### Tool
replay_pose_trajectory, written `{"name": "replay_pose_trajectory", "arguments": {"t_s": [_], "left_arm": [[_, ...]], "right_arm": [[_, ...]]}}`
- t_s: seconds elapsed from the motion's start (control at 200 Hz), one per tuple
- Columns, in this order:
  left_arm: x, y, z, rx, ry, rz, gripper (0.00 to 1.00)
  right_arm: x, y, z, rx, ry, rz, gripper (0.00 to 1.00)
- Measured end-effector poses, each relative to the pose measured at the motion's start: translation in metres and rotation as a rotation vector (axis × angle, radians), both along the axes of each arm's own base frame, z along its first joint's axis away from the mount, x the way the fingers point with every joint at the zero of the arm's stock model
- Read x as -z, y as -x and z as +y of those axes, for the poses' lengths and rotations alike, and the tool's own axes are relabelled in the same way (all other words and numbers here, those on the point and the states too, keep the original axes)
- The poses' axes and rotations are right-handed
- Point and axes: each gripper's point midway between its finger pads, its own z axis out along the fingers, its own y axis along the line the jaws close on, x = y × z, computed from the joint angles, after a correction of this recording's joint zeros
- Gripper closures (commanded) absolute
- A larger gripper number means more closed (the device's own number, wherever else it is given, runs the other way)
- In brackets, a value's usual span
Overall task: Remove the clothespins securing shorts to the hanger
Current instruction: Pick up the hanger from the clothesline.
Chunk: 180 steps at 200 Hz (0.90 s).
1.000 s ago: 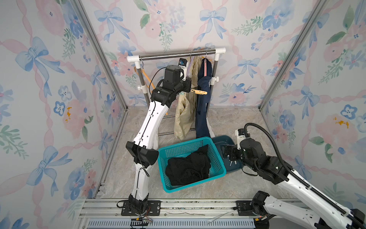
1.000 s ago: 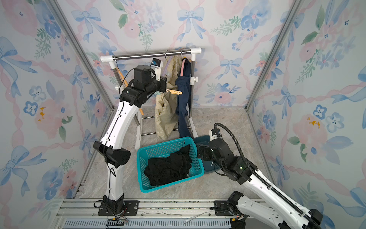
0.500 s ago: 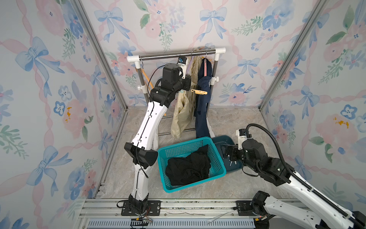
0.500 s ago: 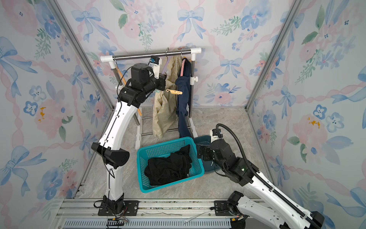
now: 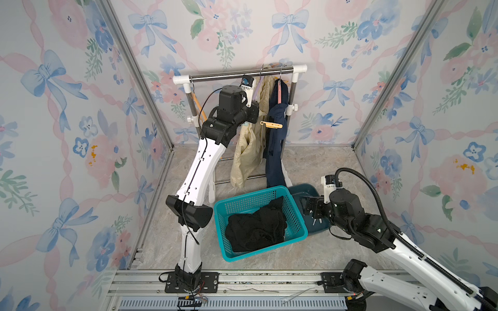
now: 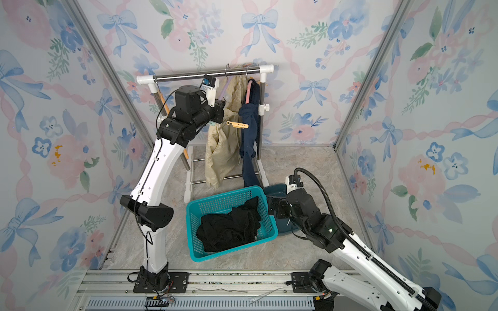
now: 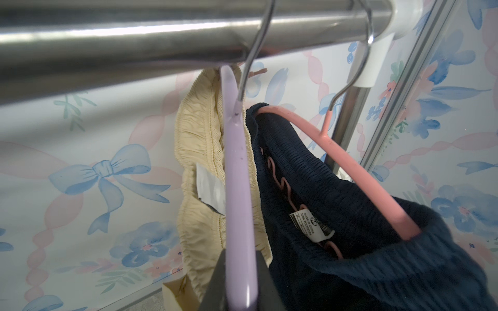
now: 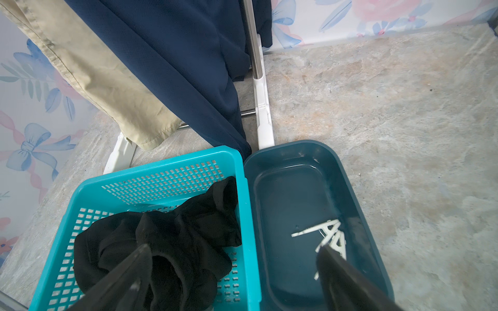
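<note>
Clearly, the task is standing at about one third done. In the upper middle of a top view the left gripper [image 5: 255, 115] is reaching up under the rail [image 5: 239, 75]. Its wrist view is showing the jaws closed on the lilac hanger [image 7: 237, 172], where the cream shorts [image 5: 246, 150] are hanging. Just to the right, an orange pin [image 5: 271, 124] is sticking out sideways beside the navy shorts [image 5: 275, 150], which are hanging on the pink hanger [image 7: 358, 172]. What it is pinching, I cannot tell. Lower, in the middle, the black shorts [image 5: 256, 229] are lying in the basket [image 5: 258, 194], already off. Further right, white pins [image 8: 327, 237] are lying in the tray [image 8: 291, 150]. The right gripper [image 8: 234, 249] is hovering there with fingers wide apart, holding nothing. Two pairs are waiting.
</note>
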Motion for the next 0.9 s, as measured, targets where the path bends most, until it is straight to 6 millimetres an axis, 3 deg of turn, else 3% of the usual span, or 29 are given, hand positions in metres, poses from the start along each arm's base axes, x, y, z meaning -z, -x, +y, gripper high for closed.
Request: {"name": "replay_pose_trajectory", "arguments": {"t_s": [0.265, 0.9], "left_arm": [[-0.023, 0.017, 0.000, -0.006, -0.019, -0.061, 1.00], [-0.014, 0.060, 0.018, -0.013, -0.065, -0.024, 1.00]], "right_arm": [[0.000, 0.000, 0.000, 0.000, 0.000, -0.001, 0.03], [0.001, -0.001, 0.003, -0.008, 0.003, 0.002, 0.03]]}}
